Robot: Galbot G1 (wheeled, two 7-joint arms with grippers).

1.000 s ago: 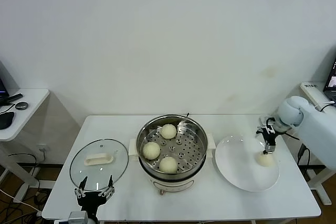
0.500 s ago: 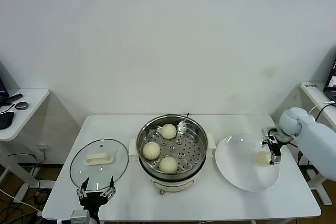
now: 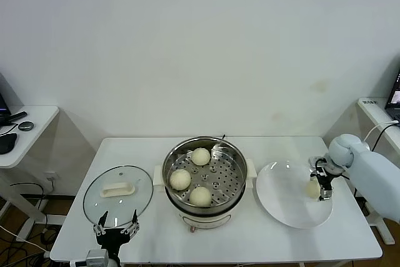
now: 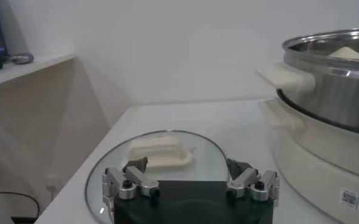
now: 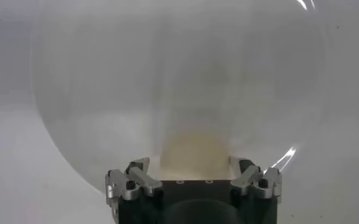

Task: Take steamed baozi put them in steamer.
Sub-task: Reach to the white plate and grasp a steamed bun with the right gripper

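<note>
My right pincer brackets, open, the round cream-white dough bun on the flat white plate; white tabletop, pale wall.

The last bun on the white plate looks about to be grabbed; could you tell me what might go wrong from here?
1. The right gripper is open around the last bun; closing hard could dent the soft dough.
2. That bun sits near the outer rim of the plate, so a push could roll it off or shift the plate.
3. Three buns already sit in the steamer; the fourth must land in the free area on the tray's right side.
</note>
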